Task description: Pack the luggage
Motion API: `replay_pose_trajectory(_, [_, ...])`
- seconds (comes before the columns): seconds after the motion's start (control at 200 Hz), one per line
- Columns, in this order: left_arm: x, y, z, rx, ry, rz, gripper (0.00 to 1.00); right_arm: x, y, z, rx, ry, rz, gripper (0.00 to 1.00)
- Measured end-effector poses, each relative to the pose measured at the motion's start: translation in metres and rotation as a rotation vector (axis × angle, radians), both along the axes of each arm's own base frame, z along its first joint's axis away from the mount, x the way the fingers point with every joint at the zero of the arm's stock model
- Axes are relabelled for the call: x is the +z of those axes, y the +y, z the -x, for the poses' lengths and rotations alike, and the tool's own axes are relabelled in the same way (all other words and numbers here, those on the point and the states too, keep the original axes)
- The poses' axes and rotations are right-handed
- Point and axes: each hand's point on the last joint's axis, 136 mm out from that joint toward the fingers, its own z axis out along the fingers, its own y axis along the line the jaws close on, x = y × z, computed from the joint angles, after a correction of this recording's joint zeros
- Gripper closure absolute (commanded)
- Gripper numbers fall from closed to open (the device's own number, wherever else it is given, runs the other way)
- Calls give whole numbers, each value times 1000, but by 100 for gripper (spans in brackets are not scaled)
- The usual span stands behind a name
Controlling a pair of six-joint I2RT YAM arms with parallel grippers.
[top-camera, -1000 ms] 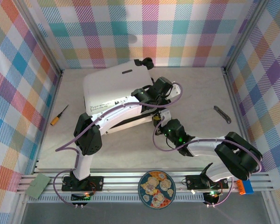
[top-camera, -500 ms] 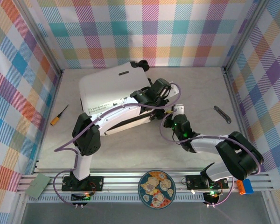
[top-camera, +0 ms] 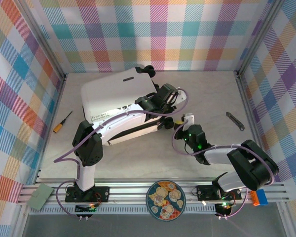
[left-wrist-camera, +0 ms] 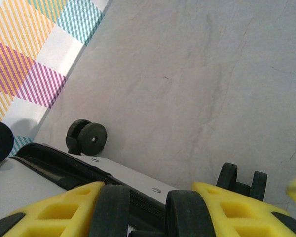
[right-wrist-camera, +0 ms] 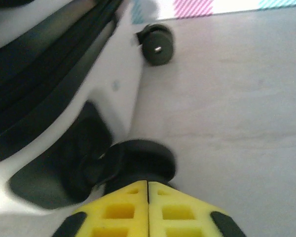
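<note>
At the back left of the tabletop: the luggage lies flat with its white shell up, near the back wall.
Long axis: roughly left to right, skewed so the right end sits a little farther from the arm bases.
Heading: the wheel end points right; the far wheel is at the back corner and the carry handle is on the far long side.
Left arm: stretched over the luggage's near side to its wheel end.
Left fingers: part-way apart and clamped on the luggage's rim, with the black zipper band running between the pads.
Right fingers: clenched together with nothing between them; the tips are just behind a black wheel at the near corner, and I cannot tell whether they touch it.
Screwdriver: orange handle, left of the luggage and apart from it.
Metal tool: on the right side of the tabletop, well apart from the luggage.
Patterned plate: on the front rail between the arm bases.
</note>
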Motion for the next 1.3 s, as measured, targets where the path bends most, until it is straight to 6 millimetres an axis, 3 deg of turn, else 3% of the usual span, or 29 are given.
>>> replay_pose_trajectory(0.17, [0,0,0,1,2,1,92,10,32,22,152,-70,8,66])
replay_pose_trajectory(0.3, [2,1,0,6,7,5,92,21,51,33,221,-129,8,65])
replay_pose_trajectory(0.42, [3,3,-1,13,16,12,92,17,68,40,272,-142,27,65])
replay_pose_trajectory(0.6, [5,4,-2,21,20,20,92,14,88,35,289,-145,44,64])
replay_pose_trajectory(0.795, [6,4,-3,22,19,21,92,16,91,19,225,-156,56,64])
replay_pose_trajectory(1.04, [8,5,-5,26,13,27,92,15,87,6,150,-162,73,79])
replay_pose_trajectory(1.3, [8,5,-5,29,11,27,93,16,81,6,122,-168,83,95])
